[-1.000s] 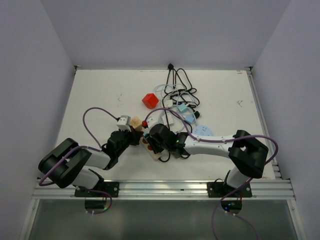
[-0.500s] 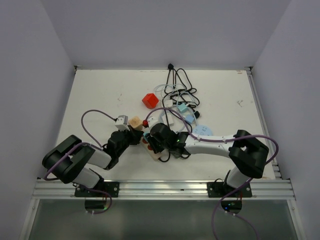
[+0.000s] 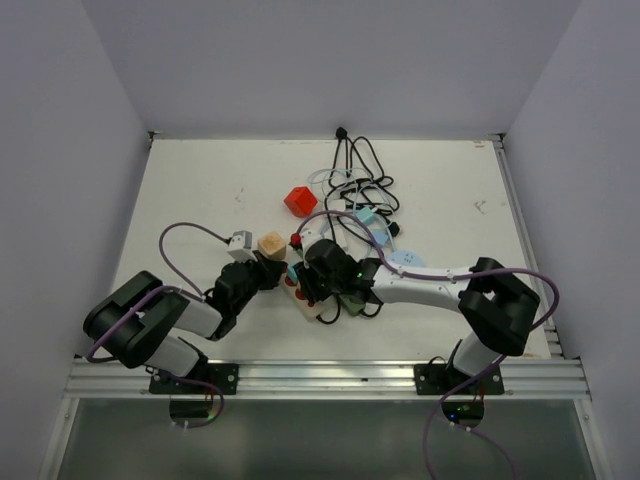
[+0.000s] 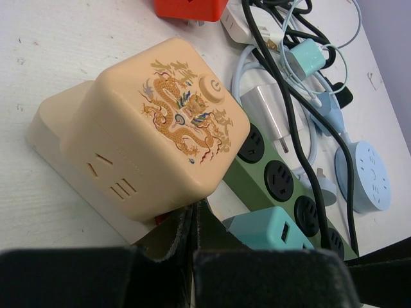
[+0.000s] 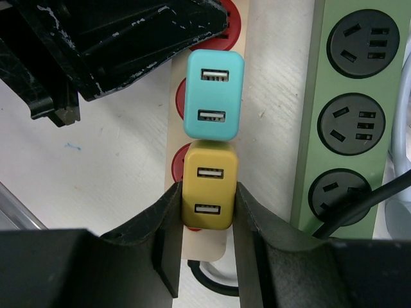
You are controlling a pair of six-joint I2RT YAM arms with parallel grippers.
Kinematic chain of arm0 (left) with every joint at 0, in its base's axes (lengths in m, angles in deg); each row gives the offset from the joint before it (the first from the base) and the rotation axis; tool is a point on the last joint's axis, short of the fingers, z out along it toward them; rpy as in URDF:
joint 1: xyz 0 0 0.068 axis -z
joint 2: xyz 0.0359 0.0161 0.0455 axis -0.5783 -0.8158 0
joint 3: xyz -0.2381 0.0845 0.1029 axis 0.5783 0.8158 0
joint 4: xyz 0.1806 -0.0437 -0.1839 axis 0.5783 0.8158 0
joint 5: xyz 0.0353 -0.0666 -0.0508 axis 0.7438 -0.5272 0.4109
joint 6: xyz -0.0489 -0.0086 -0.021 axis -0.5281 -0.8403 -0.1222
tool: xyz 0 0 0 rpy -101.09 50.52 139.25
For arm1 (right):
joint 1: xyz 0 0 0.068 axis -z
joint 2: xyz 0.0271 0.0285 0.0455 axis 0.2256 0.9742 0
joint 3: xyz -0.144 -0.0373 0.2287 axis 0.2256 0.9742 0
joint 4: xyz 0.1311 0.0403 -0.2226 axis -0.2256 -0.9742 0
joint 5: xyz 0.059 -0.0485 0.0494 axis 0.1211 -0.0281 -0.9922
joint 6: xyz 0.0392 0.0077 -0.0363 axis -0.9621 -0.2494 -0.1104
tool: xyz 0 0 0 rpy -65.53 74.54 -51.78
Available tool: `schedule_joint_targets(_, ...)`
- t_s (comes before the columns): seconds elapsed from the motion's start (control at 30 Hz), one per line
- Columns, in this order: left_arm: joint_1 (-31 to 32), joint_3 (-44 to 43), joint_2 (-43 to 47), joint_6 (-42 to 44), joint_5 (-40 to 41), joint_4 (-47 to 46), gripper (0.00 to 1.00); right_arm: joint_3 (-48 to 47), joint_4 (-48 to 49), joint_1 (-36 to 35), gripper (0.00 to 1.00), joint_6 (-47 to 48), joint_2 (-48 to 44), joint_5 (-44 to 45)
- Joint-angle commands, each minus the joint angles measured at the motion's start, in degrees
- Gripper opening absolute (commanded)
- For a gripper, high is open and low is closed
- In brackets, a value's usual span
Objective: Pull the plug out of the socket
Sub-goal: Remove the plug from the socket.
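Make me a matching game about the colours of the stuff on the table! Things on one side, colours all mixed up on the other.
Things:
1. dragon cube
2. power strip with black sockets
3. held USB plug, between the fingers of the right pincer
4. neighbour USB plug, right beside the held one

Colours:
A. teal
B. mustard yellow
C. green
D. peach

Pairs: 1-D, 2-C, 3-B, 4-A.
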Motion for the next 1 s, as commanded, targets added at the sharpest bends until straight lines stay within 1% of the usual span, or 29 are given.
schedule_joint_targets(0.0,-0.8,2.4,-2.3,1.5,5.2,9.7,0.00,-1.6,-4.8,-0.7,0.00,-0.6,0.6,0.6)
schedule_joint_targets(0.07,-0.7,2.3,-2.7,1.6,5.2,9.7,0.00,-3.0,-7.8,-3.4,0.00,0.7,1.4,7.6)
schedule_joint_targets(0.23,-0.8,2.4,-4.3,1.1,5.1,9.3,0.00,-8.4,-12.7,-8.3,0.00,1.1,5.0,15.8)
schedule_joint_targets(0.37,-0.7,2.5,-4.6,1.1,4.8,9.6,0.00,-10.2,-13.9,-9.5,0.00,1.2,7.5,17.9)
schedule_joint_targets(0.6,-0.8,3.5,-7.1,0.3,4.2,7.5,0.00,-11.3,-16.1,-10.8,0.00,1.6,8.1,22.4)
schedule_joint_targets(0.67,-0.7,3.9,-7.4,0.2,4.2,6.8,0.00,-11.5,-16.6,-10.8,0.00,1.5,8.2,21.8)
schedule_joint_targets(0.73,-0.7,4.5,-7.6,0.2,3.9,6.0,0.00,-9.7,-13.7,-10.4,0.00,0.9,6.4,18.0)
schedule_joint_targets(0.77,-0.8,4.6,-7.7,0.2,3.7,5.9,0.00,-8.3,-12.6,-9.7,0.00,0.6,5.7,14.3)
schedule_joint_targets(0.8,-0.7,4.6,-7.9,0.2,3.6,5.9,0.00,-7.6,-11.8,-9.7,0.00,0.1,5.0,14.3)
schedule_joint_targets(0.9,-0.8,5.0,-8.2,-0.1,3.5,5.4,0.00,-5.2,-8.9,-7.1,0.00,-1.7,2.2,5.9)
schedule_joint_targets(0.97,-0.7,5.2,-8.5,-0.3,3.5,5.1,0.00,-3.7,-7.0,-5.1,0.00,-2.9,0.7,3.0)
